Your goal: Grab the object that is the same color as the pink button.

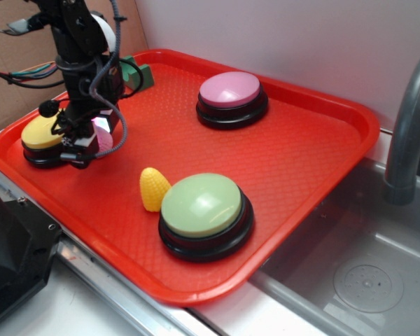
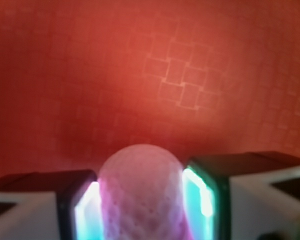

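Pressed between both pads of the gripper (image 2: 140,205) at the wrist view's bottom centre, the pink ball (image 2: 140,195) is already clamped just above the red tray (image 2: 190,75), so only lifting is judged left.

Dimpled matt pink ball (image 2: 140,192); grid-textured red plastic tray (image 1: 301,168).

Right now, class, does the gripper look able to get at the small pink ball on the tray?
Probably yes: the gripper already has the pink ball between its fingers, with nothing blocking it on the red tray.
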{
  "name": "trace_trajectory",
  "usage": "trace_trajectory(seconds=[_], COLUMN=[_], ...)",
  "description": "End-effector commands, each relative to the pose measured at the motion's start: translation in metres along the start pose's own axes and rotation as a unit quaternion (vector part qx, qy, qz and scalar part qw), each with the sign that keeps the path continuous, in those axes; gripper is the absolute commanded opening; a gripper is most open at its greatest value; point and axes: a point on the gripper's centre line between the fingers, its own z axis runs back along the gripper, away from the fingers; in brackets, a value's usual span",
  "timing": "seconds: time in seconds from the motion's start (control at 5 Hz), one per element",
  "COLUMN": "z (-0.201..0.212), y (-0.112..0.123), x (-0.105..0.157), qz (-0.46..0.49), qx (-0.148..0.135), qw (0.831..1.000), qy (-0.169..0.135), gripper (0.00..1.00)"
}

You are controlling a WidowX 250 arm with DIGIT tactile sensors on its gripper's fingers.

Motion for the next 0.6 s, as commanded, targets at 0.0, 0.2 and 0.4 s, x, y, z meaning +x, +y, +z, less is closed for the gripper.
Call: trace_trajectory(seconds=[0.0, 0.2, 0.4], z=[0.111, 0.159, 0.207], y=[0.028, 0.029, 0.036], x=[0.009, -0.01, -0.027], qz=[0.245, 0.363, 0.477], qx=[-0.006, -0.026, -0.043], qw=[0.967, 0.925, 0.874], qy=[-0.072, -0.107, -0.087], gripper=[0.0, 0.0, 0.0])
